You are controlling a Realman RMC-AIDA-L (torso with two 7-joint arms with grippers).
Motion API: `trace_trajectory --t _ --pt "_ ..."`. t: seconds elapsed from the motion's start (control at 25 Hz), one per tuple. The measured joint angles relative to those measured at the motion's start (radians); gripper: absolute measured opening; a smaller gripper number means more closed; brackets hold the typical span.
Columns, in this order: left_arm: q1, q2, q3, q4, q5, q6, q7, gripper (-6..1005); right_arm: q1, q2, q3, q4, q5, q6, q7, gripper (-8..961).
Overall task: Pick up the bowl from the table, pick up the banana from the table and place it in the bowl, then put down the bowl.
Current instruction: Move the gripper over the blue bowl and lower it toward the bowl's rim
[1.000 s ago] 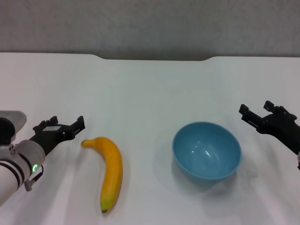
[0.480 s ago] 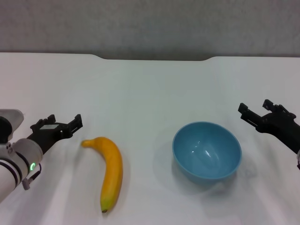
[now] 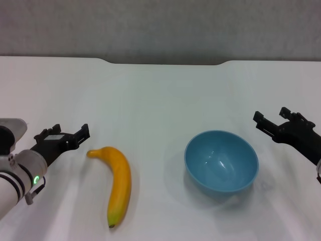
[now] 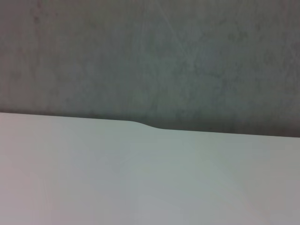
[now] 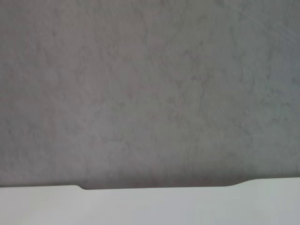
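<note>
The light-blue bowl [image 3: 221, 160] stands upright and empty on the white table [image 3: 160, 95], right of centre. The yellow-orange banana [image 3: 120, 182] lies flat left of centre, with its dark tip toward the front edge. My left gripper [image 3: 70, 132] is open and empty, low over the table just left of the banana's far end. My right gripper [image 3: 271, 117] is open and empty, right of the bowl and a little beyond its rim. Neither gripper touches anything. The wrist views show neither the bowl nor the banana.
The table's notched far edge [image 3: 165, 63] meets a grey wall [image 3: 160, 25]. The left wrist view shows only the table [image 4: 140, 187] and the wall, and so does the right wrist view [image 5: 150, 206].
My right gripper has crept slightly left toward the bowl. My left gripper has shifted only a little beside the banana. The bowl and the banana have not moved.
</note>
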Motion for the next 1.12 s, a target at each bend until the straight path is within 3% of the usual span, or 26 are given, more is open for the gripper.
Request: trace_trajectory --t 0.28,0.48,0.72,0.92,1.12 --pt "-0.001 0.002 0.000 -0.011 0.002 0.002 -0.006 876 0.000 -0.006 -0.027 -0.015 -0.001 -0.003 0.036 879" --pt "0.018 0.013 0.004 -0.090 0.027 0.046 -0.012 876 -0.011 -0.014 -0.052 -0.048 -0.009 -0.004 0.063 877" --pt "0.090 0.027 -0.001 -0.367 0.112 0.302 -0.012 877 -0.025 -0.029 -0.042 -0.172 -0.201 -0.093 0.251 875" --pt "0.148 0.037 0.004 -0.631 0.128 0.550 0.007 877 -0.119 -0.030 -0.027 -0.443 -0.460 -0.254 0.455 873" --pt "0.135 0.041 -0.011 -0.825 0.118 0.877 0.056 878 -0.181 -0.030 0.017 -0.656 -0.806 -0.324 0.793 871"
